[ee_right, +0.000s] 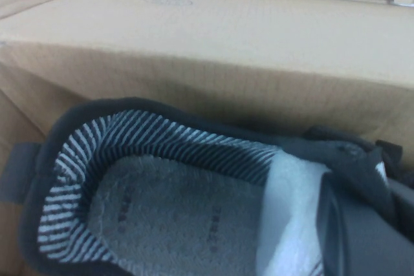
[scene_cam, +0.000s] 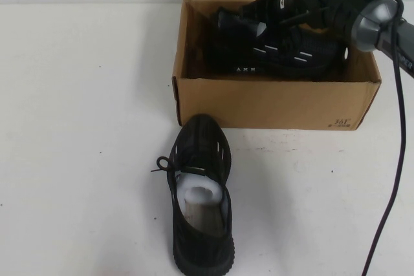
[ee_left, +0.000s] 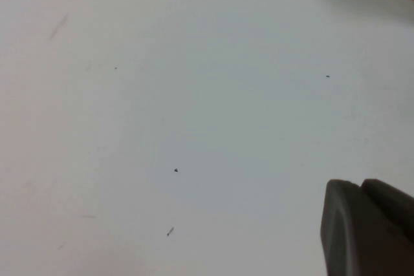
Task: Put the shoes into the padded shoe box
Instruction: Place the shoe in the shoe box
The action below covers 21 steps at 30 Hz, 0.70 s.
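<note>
The right hand (scene_cam: 294, 4), at the frame's upper right, pinches 1 black knit sneaker (scene_cam: 284, 46) inside the brown cardboard shoe box (scene_cam: 272, 101), the second black sneaker (scene_cam: 199, 192) lies on the white table (scene_cam: 77, 127) just below, while the left hand (ee_left: 369, 231) hovers over bare table, grip unclear.

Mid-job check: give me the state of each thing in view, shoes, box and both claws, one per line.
Shoe in box: inside the box, lying along its length, right claw at it.
Shoe on table: outside, upright in front of the box, white paper stuffing inside, untouched.
Shoe box: open, flaps up, resting on the table.
Right claw: inside the box at the shoe's opening; grip unclear.
Left claw: over bare table, holding nothing.
</note>
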{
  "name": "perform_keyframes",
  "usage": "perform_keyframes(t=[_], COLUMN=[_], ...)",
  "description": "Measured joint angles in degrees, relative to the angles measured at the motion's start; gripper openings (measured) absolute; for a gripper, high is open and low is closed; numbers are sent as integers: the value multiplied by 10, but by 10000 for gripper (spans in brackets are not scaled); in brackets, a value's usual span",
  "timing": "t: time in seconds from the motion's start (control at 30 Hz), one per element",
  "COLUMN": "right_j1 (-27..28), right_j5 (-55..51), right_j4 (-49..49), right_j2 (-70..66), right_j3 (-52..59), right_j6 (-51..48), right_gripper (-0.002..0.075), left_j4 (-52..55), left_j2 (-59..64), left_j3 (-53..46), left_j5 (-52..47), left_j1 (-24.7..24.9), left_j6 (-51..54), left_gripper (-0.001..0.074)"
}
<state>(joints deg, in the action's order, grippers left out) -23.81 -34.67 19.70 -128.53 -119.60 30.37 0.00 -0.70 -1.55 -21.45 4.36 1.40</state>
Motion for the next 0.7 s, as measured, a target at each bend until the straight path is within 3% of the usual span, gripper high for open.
perform_keyframes(t=[0.23,0.33,0.57,0.7], right_j1=[1,2,5,5], right_j5=[3,9,11,-18], right_j4=[0,1,4,5], right_j2=[0,0,6,30], right_j3=[0,0,0,0], right_j6=[7,22,42,40], right_gripper=[13,86,334,375], left_j4=[0,0,0,0], left_j2=[0,0,0,0], left_j3=[0,0,0,0], left_j5=[0,0,0,0], left_j1=[0,0,0,0], left_j6=[0,0,0,0], left_gripper=[-4,-4,-4,-4])
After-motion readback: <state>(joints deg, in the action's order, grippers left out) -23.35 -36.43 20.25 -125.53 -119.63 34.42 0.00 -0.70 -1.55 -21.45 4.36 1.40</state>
